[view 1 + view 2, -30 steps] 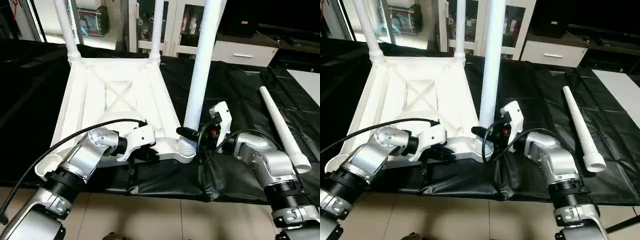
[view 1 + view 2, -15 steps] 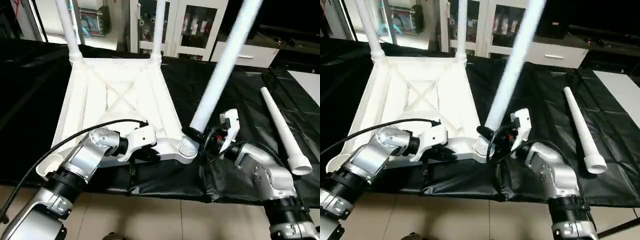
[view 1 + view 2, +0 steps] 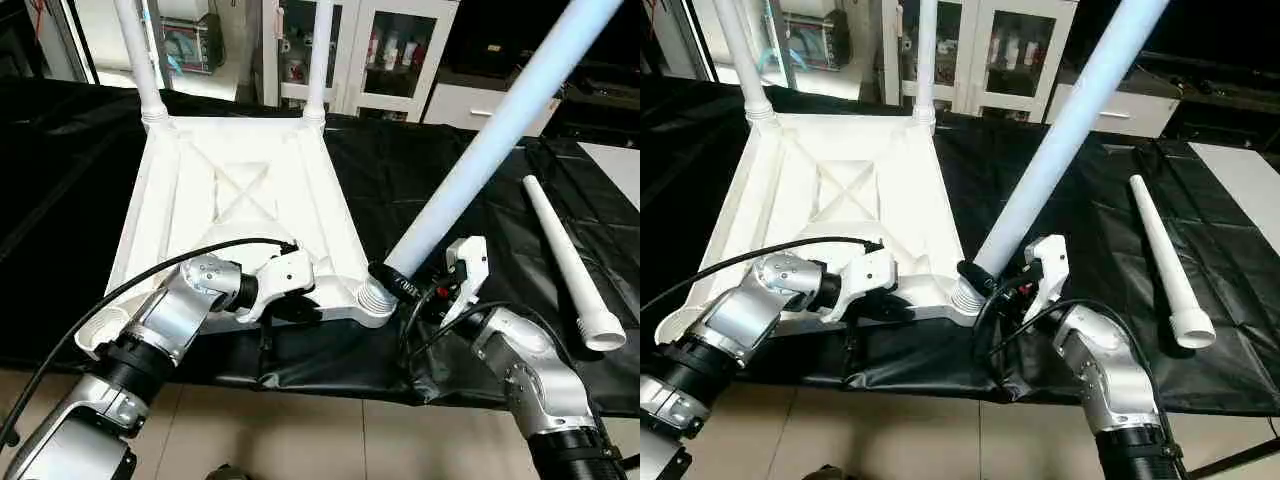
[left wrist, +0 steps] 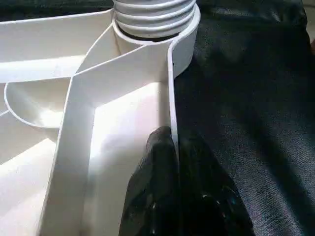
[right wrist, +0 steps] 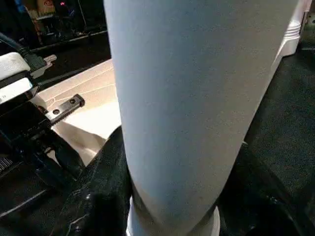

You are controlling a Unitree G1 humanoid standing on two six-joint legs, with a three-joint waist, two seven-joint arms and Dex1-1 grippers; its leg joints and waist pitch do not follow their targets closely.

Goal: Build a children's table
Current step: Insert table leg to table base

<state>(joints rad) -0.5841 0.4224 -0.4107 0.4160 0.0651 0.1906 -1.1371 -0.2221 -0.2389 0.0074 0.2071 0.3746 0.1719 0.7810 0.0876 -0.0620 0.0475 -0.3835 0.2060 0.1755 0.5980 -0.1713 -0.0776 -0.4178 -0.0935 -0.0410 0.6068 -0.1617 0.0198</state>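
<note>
Right fingers [image 3: 393,283] grasping tilted leg [image 3: 490,147] at socket — left fingers [image 4: 162,162] pinching tabletop [image 3: 240,200] rim.

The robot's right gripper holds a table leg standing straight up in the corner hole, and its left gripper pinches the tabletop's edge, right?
Not quite. The leg in the right gripper is not straight up; it leans steeply toward the robot's right, as the left eye view shows. The left gripper does pinch the tabletop's edge.

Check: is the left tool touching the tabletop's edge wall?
Touching. The left wrist view shows the left tool with its fingers pinching the tabletop wall.
</note>
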